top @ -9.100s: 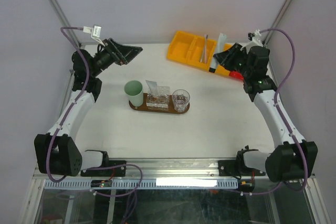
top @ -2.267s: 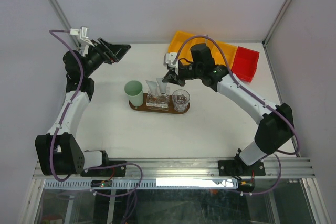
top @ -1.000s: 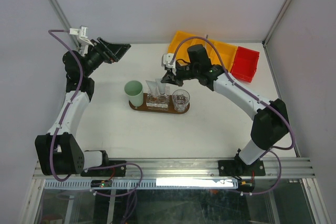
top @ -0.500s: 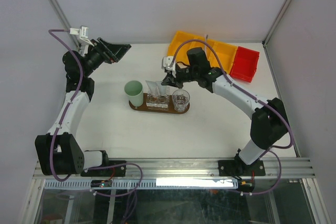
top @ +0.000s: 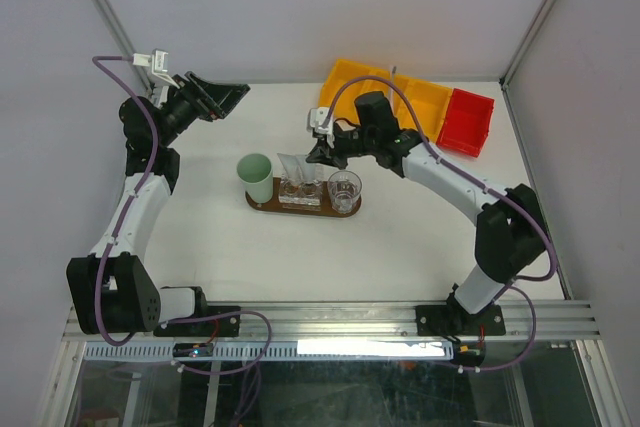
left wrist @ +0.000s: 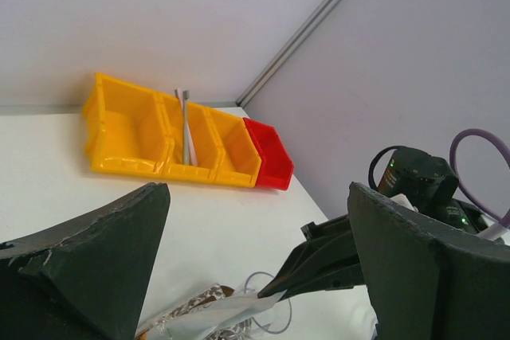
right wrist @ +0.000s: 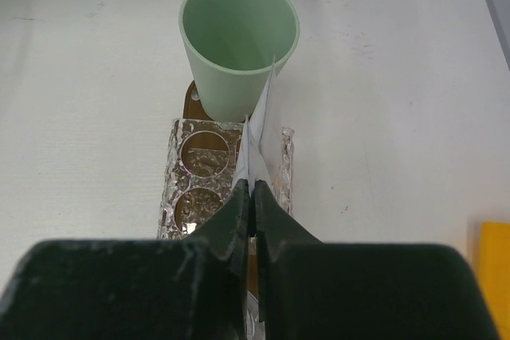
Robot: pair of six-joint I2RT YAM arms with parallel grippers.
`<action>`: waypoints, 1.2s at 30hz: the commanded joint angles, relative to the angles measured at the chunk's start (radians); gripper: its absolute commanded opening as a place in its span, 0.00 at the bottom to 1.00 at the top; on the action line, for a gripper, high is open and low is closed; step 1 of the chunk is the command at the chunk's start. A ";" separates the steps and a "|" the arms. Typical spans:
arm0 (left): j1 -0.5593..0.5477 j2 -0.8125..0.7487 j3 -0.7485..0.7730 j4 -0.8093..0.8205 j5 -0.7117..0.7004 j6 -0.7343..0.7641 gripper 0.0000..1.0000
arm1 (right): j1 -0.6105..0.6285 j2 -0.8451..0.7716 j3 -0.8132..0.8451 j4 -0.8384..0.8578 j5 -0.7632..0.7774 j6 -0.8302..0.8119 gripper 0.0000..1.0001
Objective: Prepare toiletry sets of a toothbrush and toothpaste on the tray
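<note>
1. The tray [top: 300, 213] is a flat, dark-brown wooden oval on the white table. On it stand a smooth mint-green cup [right wrist: 239, 45], a knobbly clear holder [right wrist: 194, 174] with round wells, and a clear glass [top: 344, 189].
2. A slim pale toothbrush [left wrist: 185, 127] stands in the yellow divided bin [left wrist: 127, 137].
3. The right gripper [right wrist: 253, 187] has its jaws pressed together on a thin white tube [right wrist: 256, 129]. It holds the tube over the holder, just beside the cup.
4. The left gripper [top: 228, 99] is raised at the far left with its jaws spread wide, and it holds nothing.

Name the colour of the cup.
The cup is mint green; the right wrist view shows it best.
</note>
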 commanded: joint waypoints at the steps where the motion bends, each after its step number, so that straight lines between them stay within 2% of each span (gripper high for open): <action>1: 0.014 -0.004 0.019 0.061 0.017 -0.010 0.99 | 0.000 -0.004 -0.005 0.075 -0.014 0.017 0.00; 15: 0.013 -0.002 0.015 0.069 0.018 -0.016 0.99 | -0.004 -0.005 -0.058 0.121 0.001 0.039 0.00; 36: 0.013 -0.003 0.014 0.076 0.021 -0.022 0.99 | -0.014 0.021 -0.052 0.119 -0.009 0.045 0.00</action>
